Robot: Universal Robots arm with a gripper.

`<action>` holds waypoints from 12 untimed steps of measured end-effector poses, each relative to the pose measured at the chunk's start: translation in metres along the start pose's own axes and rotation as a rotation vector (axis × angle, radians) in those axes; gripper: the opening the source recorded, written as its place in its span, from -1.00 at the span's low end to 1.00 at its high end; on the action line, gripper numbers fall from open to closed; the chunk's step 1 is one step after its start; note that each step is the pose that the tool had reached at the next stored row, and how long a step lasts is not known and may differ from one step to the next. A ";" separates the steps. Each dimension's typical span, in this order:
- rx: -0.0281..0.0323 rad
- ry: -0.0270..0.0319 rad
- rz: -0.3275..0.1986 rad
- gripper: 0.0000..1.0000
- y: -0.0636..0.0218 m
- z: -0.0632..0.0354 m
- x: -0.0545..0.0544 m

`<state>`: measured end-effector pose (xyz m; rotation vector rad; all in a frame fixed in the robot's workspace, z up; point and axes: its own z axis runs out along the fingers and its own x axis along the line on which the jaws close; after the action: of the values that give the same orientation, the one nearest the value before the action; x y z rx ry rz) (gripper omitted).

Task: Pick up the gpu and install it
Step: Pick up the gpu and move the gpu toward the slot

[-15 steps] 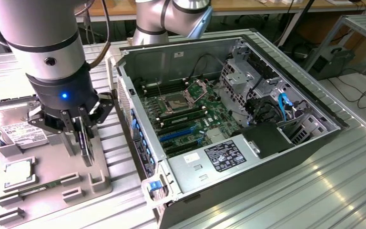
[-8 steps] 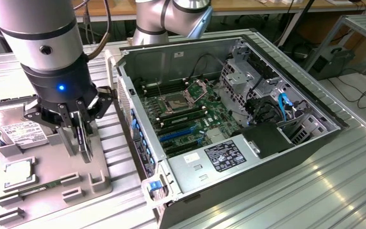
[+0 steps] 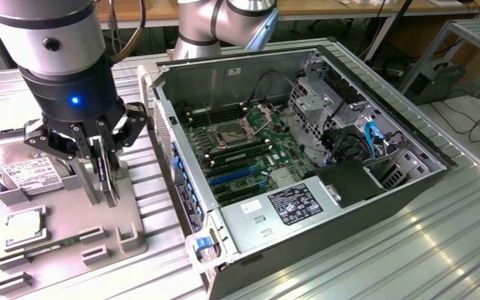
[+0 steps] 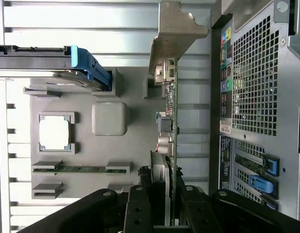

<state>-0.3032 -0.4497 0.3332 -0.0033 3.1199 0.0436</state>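
Note:
The gpu (image 3: 107, 185) is a thin green card standing on edge over the grey parts holder (image 3: 98, 247), at the exterior view's left. My gripper (image 3: 100, 166) comes down on it from above, with a finger pressed on each face of the card. In the wrist view the gpu (image 4: 170, 111) shows edge-on, its silver bracket (image 4: 176, 34) at the far end and my gripper (image 4: 166, 206) shut on the near end. I cannot tell whether the card has left its slot in the holder. The open computer case (image 3: 223, 75) lies to the exterior view's right of the holder.
On the grey holder (image 4: 135, 145) are a hard drive (image 3: 15, 169) with a blue clip (image 4: 91, 65), a CPU (image 3: 23, 222) and a RAM stick (image 3: 52, 245). Inside the case are the motherboard (image 3: 249, 150) with blue slots (image 3: 232, 175) and a power supply (image 3: 286, 206). Everything rests on a ribbed metal table (image 3: 407, 250).

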 end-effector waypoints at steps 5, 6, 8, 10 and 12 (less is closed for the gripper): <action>0.0000 0.0000 0.000 -0.44 0.0003 -0.0100 0.000; 0.0001 0.0001 0.000 -0.44 0.0003 -0.0116 0.000; 0.0000 0.0001 0.000 -0.44 0.0004 -0.0147 0.000; -0.0001 0.0000 0.000 -0.44 0.0005 -0.0178 0.000; 0.0000 0.0000 0.000 -0.44 0.0006 -0.0214 0.000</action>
<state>-0.3033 -0.4497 0.3547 -0.0034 3.1199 0.0437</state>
